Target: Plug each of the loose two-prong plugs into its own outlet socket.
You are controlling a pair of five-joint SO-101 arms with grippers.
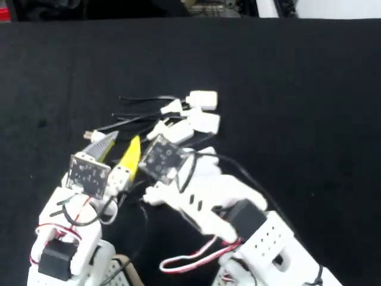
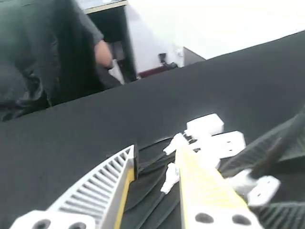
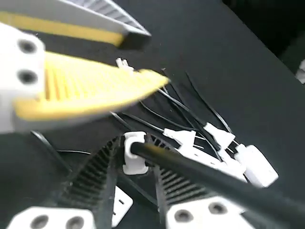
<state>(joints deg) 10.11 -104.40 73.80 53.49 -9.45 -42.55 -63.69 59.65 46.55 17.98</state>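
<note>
A white near socket [image 1: 204, 122] lies just beside the white far socket [image 1: 203, 99]. Two white plugs [image 1: 172, 107] trailing black cords [image 1: 140, 99] lie close to the far socket, and a third plug [image 3: 133, 160] is clamped in the right gripper [image 3: 135, 143].

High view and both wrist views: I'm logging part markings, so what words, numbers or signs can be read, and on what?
None can be read.
White outlet sockets: no legible print.
Two-prong plug in the right gripper: bare white, no marking visible.
Camera boards on the wrists: dark, any print too blurred to read.
</note>
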